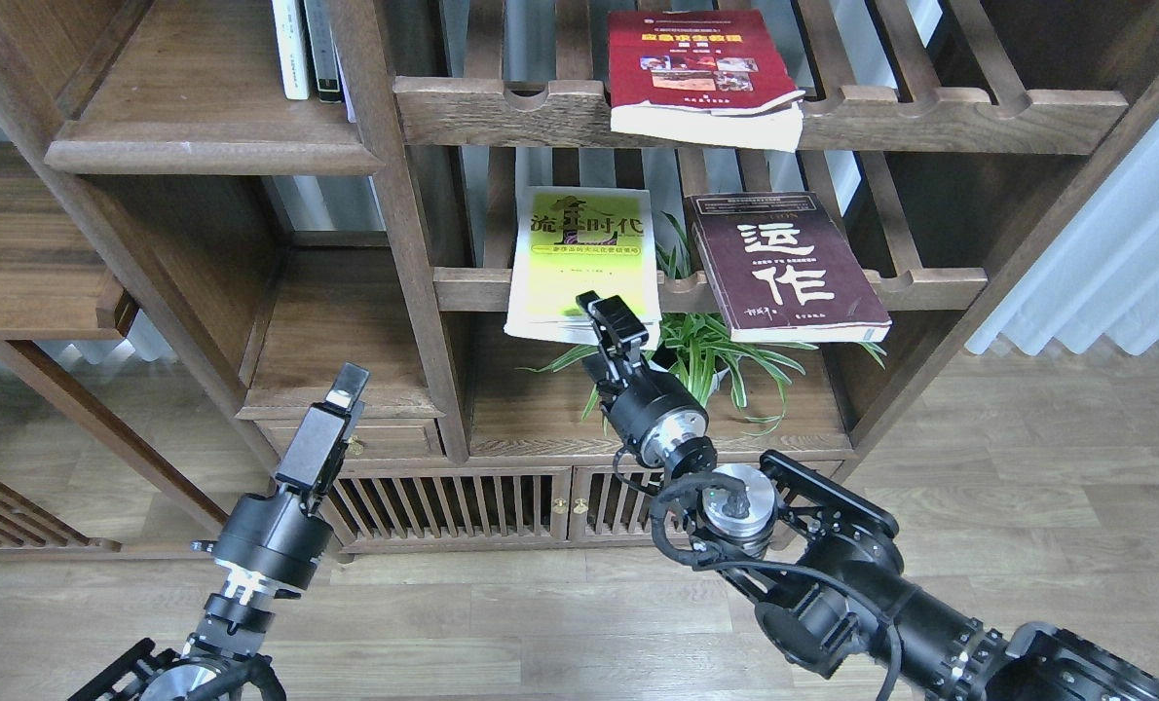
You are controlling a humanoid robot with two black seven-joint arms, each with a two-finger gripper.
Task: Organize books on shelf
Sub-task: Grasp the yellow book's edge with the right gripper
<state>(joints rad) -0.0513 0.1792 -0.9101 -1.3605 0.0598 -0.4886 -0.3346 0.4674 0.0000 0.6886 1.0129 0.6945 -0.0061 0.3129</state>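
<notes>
Black and nearest the viewer, the left gripper (344, 387) hangs in open air before the low cabinet, touching nothing; its fingers are seen edge-on, so whether they stand wide or narrow cannot be told. Farther in, the right gripper (604, 316) reaches the overhanging lower edge of the yellow-green book (584, 258); its jaws stand wide at that edge and do not clamp it. Just beyond its tip the book lies flat across a slatted rack (463, 289), and to its right, past a spider plant (711, 346), lies the maroon book (784, 263). Above and beyond, the red book (696, 68) overhangs an upper rack. Up and far left of this gripper sits the solid shelf (200, 117), holding thin volumes (307, 49). Judged as thick paperbacks: moderately heavy, floppy, glossy-covered, hence slippery. A pinch well in from the edge, near the spine, should limit sagging.
</notes>
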